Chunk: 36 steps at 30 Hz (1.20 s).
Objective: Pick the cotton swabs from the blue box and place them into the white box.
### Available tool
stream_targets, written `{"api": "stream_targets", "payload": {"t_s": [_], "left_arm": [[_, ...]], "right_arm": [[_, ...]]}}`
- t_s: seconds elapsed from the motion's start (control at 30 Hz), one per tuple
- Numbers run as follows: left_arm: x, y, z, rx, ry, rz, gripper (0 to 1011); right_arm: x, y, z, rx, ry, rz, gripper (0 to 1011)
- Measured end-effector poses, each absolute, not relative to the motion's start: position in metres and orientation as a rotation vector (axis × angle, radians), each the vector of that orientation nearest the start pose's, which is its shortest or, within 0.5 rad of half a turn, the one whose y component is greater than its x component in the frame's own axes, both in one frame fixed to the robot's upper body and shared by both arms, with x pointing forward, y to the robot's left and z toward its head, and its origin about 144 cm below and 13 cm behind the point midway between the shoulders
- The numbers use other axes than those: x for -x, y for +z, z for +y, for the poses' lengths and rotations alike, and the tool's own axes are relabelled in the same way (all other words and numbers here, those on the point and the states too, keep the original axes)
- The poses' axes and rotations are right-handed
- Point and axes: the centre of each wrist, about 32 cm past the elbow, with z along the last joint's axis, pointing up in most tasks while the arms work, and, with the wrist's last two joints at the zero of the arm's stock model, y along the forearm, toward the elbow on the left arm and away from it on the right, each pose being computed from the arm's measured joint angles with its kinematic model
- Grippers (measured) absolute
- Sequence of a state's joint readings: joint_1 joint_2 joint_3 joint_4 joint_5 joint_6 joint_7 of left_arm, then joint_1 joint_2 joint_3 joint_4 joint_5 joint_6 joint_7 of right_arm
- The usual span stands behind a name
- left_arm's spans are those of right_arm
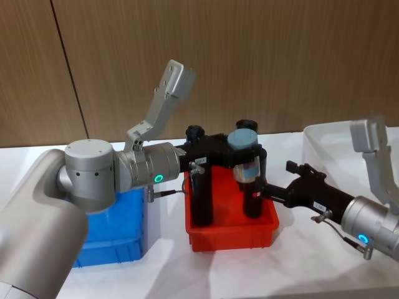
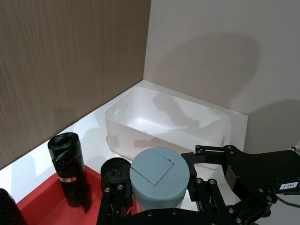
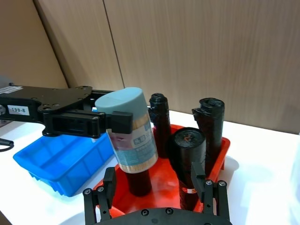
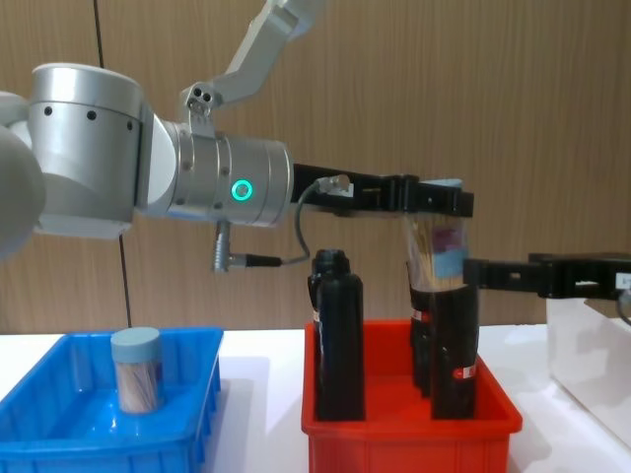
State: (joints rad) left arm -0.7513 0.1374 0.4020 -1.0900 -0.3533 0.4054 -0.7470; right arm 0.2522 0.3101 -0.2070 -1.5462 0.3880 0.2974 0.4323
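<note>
My left gripper is shut on a cotton swabs jar with a pale blue lid, holding it in the air over the red bin, just above the black bottles. The jar leans slightly. My right gripper reaches in from the right and stands open, its fingertips close beside the jar at about its height. A second cotton swabs jar stands upright in the blue box at the left. The white box sits at the far right, beyond the right arm.
A red bin stands in the middle between the blue box and the white box. It holds several tall black bottles. A wood-panelled wall runs behind the white table.
</note>
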Motion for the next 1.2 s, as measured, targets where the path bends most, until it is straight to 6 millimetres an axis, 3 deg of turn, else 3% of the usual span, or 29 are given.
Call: {"api": "stream_targets", "payload": {"t_s": [1.2], "left_arm": [[-0.637,1.285,0.177,-0.133,0.539,0.175,665]], "right_arm": [[-0.543,1.218,-0.237,0.091,-0.816,0.116,1002]]}}
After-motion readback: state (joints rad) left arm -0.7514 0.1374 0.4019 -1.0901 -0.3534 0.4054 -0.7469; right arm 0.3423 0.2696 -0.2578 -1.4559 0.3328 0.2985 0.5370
